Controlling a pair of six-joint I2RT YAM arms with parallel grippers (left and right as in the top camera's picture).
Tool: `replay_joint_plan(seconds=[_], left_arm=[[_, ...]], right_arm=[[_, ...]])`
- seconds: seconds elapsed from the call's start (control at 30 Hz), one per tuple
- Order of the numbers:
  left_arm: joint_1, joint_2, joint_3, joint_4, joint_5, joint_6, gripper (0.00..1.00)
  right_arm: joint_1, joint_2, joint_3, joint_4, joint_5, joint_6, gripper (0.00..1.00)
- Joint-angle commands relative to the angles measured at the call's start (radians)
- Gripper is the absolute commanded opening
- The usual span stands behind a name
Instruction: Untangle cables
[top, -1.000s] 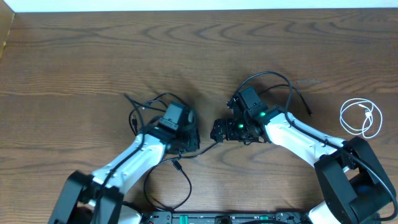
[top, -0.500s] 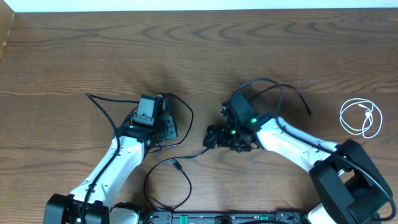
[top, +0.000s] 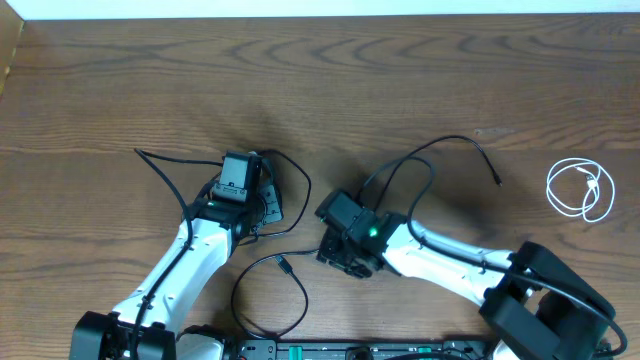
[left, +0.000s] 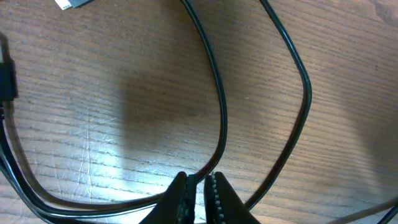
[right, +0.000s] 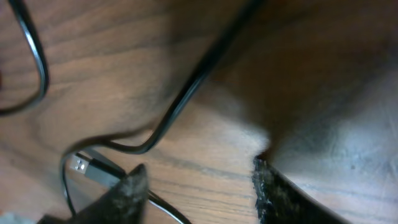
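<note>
Left claw (left: 198, 190): nearly shut, empty, over a black cable (left: 222, 118), centre-left of desk (top: 120, 90).
Right claw (right: 199, 186): released, holding nothing; USB plug (right: 84, 167) at its 9 o'clock.
Other black cables (top: 284, 266): looped mid-desk, between the arms.
White cable (top: 580, 190): coiled alone, desk's 3 o'clock edge.

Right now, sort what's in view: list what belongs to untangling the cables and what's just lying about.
Belongs to the job:
- black cable, beneath the left tool
- second black cable, beneath the open right tool
- white cable, coiled at far right

Just there:
- wooden table
- rig bar at the near edge
</note>
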Motion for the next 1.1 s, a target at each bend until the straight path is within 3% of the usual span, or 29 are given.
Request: replay_joint_plan(seconds=[0.0, 0.07, 0.4, 0.67, 0.87, 1.07], left_arm=[[0.004, -0.006, -0.005, -0.001, -0.016, 0.016, 0.13], [0.004, -0.006, -0.005, -0.002, -0.016, 0.016, 0.14], [0.004, -0.006, -0.005, -0.001, -0.016, 0.016, 0.13], [0.004, -0.006, -0.005, -0.001, -0.016, 0.012, 0.13], [0.004, -0.006, -0.005, -0.001, -0.016, 0.012, 0.13], [0.004, -0.006, -0.005, -0.001, -0.016, 0.012, 0.13]], right_arm=[[0.029, 0.02, -0.012, 0.006, 0.174, 0.159, 0.35], [0.037, 0.02, -0.012, 0.015, 0.226, 0.158, 0.28], [0.041, 0.02, -0.012, 0.117, 0.249, 0.164, 0.37], [0.041, 0.02, -0.012, 0.129, 0.296, 0.227, 0.36], [0.043, 0.036, -0.012, 0.134, 0.318, 0.264, 0.28], [0.064, 0.089, -0.012, 0.187, 0.318, 0.263, 0.33]])
